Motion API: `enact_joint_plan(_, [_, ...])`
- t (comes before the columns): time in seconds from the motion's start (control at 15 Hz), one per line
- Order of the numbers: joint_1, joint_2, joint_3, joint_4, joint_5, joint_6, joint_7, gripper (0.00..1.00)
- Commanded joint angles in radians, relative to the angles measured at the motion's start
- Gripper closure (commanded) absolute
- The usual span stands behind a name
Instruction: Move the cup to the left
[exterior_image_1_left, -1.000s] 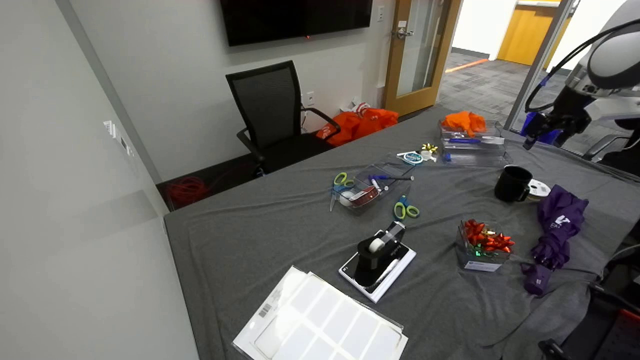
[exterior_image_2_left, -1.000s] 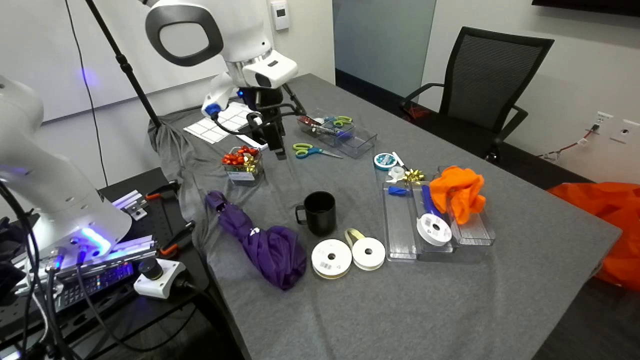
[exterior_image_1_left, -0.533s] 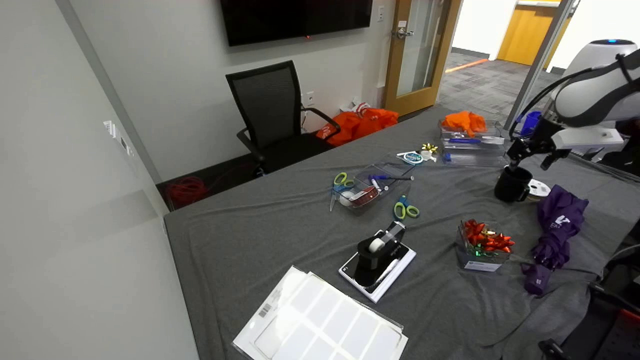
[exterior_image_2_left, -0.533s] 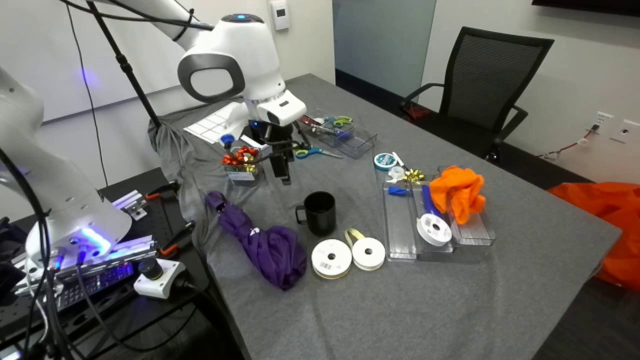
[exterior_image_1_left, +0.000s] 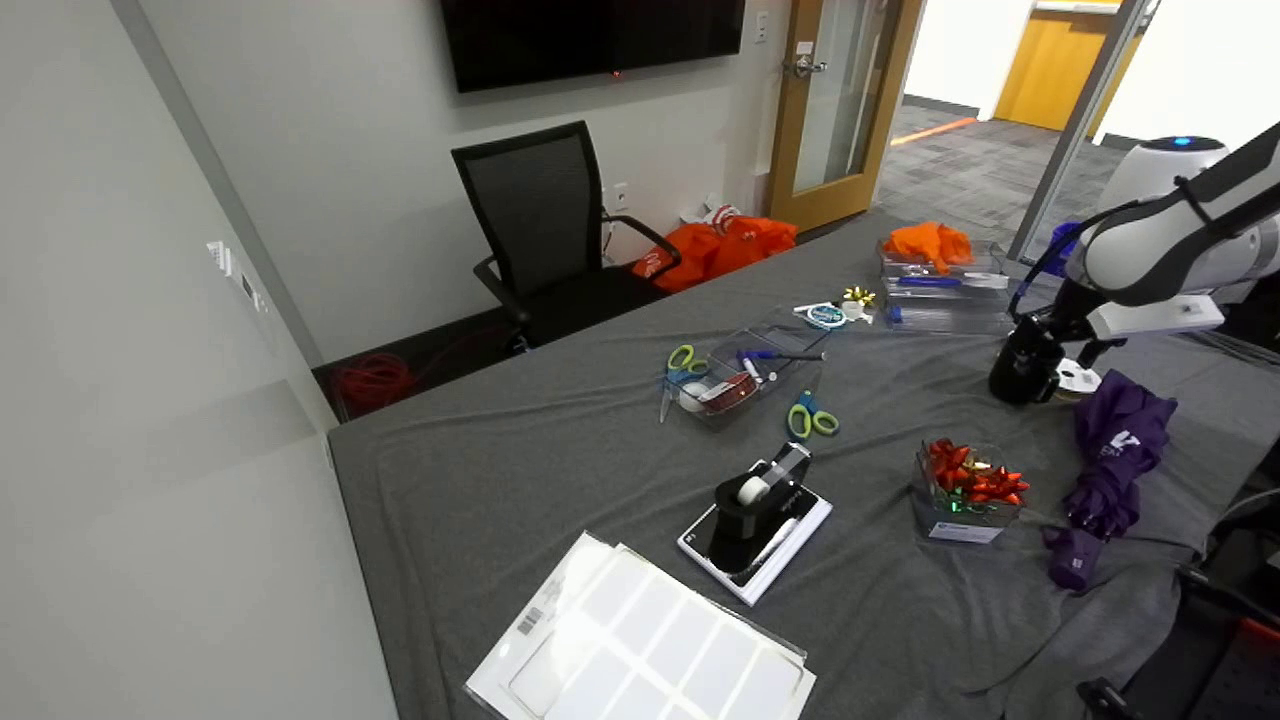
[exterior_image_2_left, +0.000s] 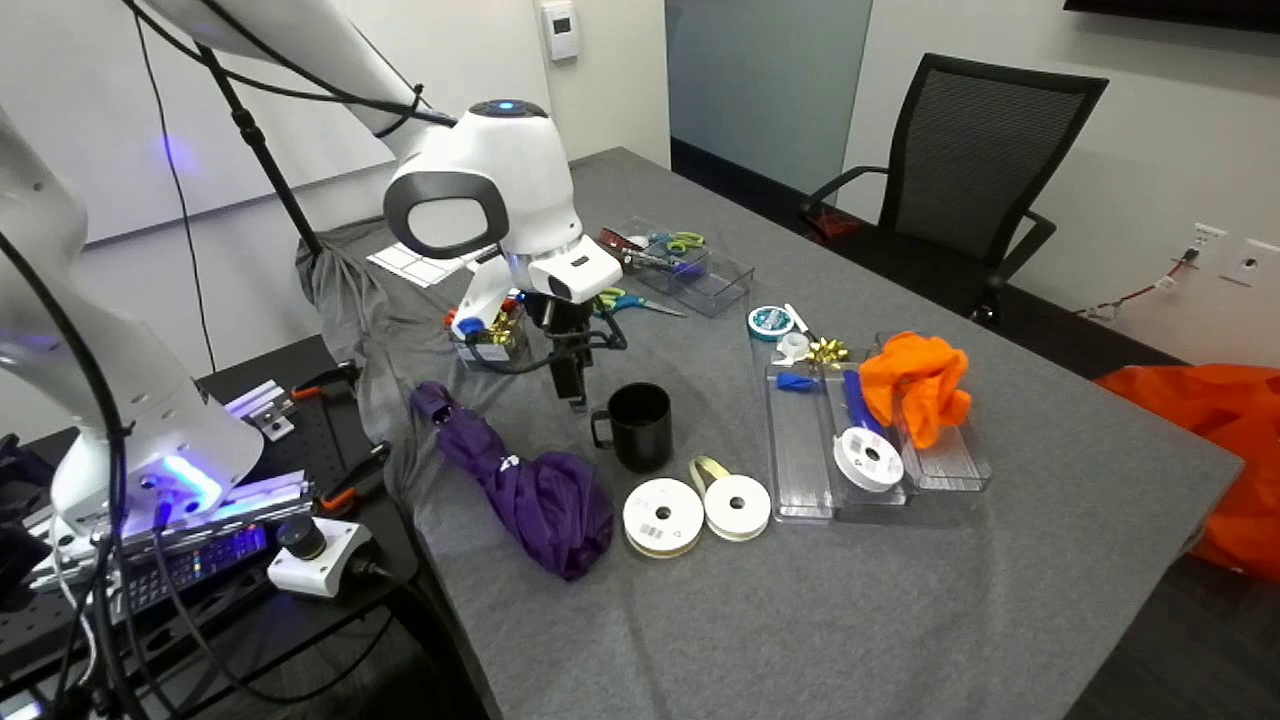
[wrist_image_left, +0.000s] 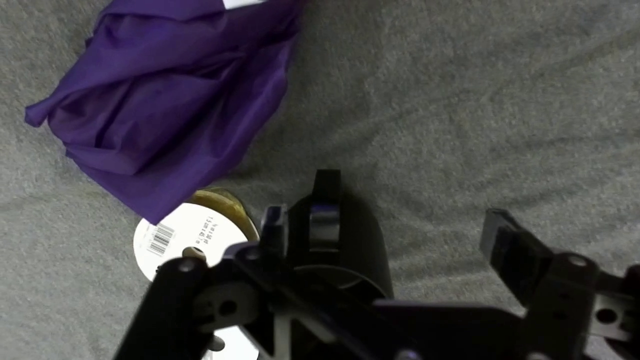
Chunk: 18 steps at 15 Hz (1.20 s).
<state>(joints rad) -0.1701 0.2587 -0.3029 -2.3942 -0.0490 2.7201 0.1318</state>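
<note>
There's the black cup (exterior_image_2_left: 641, 428), upright on the tabletop (exterior_image_2_left: 880, 610), mid-frame in an exterior view! Only an exterior view picks out the tape dispenser (exterior_image_1_left: 738, 518), lower centre. And the wrist view bares the hand (wrist_image_left: 386, 223): jaws spread wide, the cup's handle (wrist_image_left: 324, 227) showing in the gap, centre frame, frame-left finger (wrist_image_left: 274, 230) just beside it; whether they touch, I can't tell.

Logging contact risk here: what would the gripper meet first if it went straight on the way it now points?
Probably the black cup; in the wrist view, its handle shows between the open fingers of the gripper. Depth is unclear, so they might instead pass beside it.
</note>
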Motion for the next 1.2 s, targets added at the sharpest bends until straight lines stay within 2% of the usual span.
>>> enact_joint_plan(0.0, [-0.022,0.061,-0.001,0.026,-0.025,0.043,-0.026,0.0])
enact_joint_plan(0.67, [-0.17,0.151,0.117,0.082,0.114,0.068,-0.293,0.0])
enact_joint_plan(1.13, [-0.227,0.229,0.154,0.136,0.147,0.071,-0.362,0.0])
